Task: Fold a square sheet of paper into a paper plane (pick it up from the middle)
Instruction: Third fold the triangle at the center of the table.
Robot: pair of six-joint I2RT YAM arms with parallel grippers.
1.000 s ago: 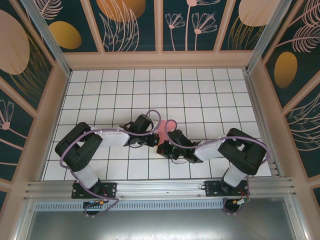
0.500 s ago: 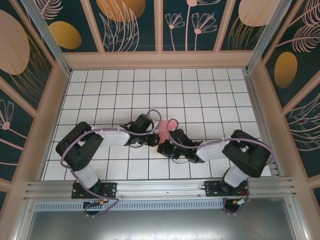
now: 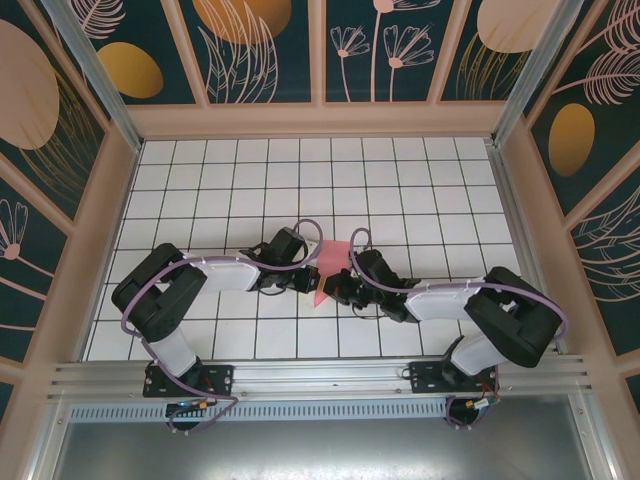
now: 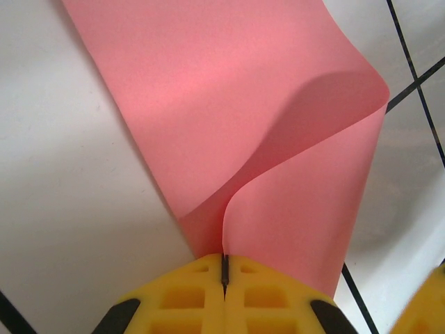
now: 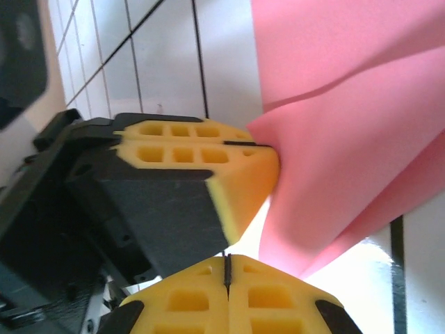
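Movement: the clenched right end effector (image 5: 227, 261) has slid to frame centre beside the left end effector (image 4: 224, 259), which pinches the thin salmon-pink square paper sheet (image 4: 229, 104); creasing is likely next.

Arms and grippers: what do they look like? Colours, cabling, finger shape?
Left arm and right arm match: white links, bulky black joint housings, black base plates. A lilac cable loops loosely along each. Left gripper and right gripper are alike: blocky yellow fingers with square grid cut-outs, on black bodies.
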